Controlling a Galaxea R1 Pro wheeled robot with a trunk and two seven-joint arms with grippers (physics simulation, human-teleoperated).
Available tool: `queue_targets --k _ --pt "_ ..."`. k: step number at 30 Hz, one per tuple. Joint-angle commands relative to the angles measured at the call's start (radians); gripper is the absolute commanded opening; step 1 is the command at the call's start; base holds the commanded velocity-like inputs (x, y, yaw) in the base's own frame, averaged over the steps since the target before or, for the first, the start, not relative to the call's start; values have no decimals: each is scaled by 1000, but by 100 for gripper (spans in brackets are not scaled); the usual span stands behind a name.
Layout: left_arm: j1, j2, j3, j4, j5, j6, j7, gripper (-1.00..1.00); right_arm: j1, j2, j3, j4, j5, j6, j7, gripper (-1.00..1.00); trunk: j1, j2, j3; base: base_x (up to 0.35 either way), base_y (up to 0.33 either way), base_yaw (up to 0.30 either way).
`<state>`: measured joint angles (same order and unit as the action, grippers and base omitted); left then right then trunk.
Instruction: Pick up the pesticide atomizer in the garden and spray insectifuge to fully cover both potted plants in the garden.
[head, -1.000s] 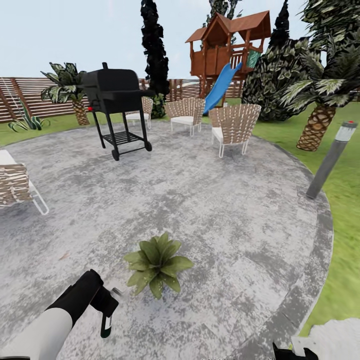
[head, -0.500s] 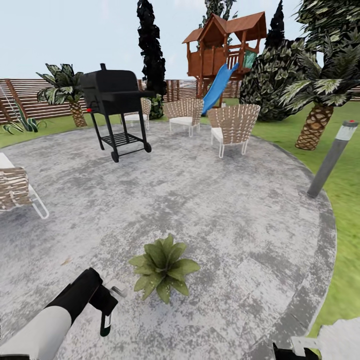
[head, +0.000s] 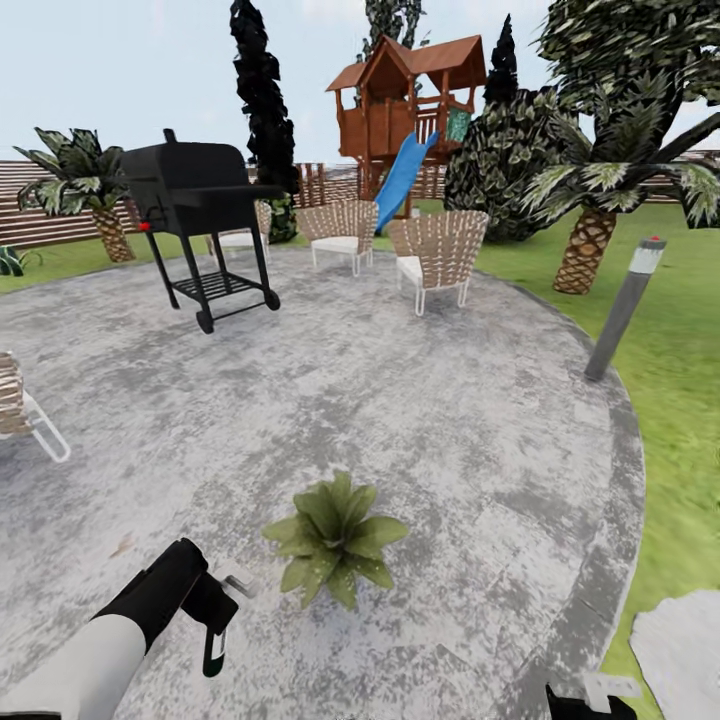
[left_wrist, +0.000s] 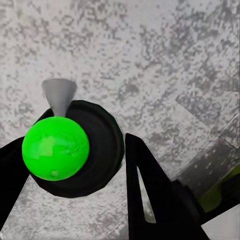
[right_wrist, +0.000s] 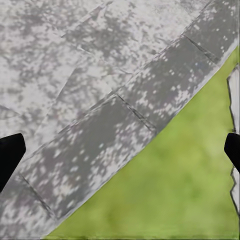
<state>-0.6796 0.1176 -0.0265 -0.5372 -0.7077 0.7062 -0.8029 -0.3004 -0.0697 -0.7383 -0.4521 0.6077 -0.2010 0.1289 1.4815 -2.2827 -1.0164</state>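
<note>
While my left gripper (head: 213, 618) clamps the pesticide atomizer (head: 214, 648) upright beside 1 potted plant (head: 335, 537), ready to spray; right gripper (right_wrist: 120, 150) spread, idle.

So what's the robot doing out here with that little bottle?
The robot's left pincer is holding the pesticide atomizer above the stone patio, beside a small potted plant. The bottle hangs to the plant's left, apart from its leaves. The right pincer is open over the patio's edge and the grass.
</note>
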Motion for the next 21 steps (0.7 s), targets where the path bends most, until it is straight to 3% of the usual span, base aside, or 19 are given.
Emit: queue_targets --k 1,17,21 --pt "0 1 -2 -2 -6 2 -7 -100 -1 1 -9 0 6 -5 8 100 0 0 0 -77 304 -250" --pt "-2 -1 -3 12 1 4 -13 -100 -1 1 -8 0 6 -5 8 100 0 0 0 -95 284 -241" --pt "-11 0 -24 11 -6 5 -88 -100 -1 1 -8 0 6 -5 7 100 0 0 0 -2 92 -39"
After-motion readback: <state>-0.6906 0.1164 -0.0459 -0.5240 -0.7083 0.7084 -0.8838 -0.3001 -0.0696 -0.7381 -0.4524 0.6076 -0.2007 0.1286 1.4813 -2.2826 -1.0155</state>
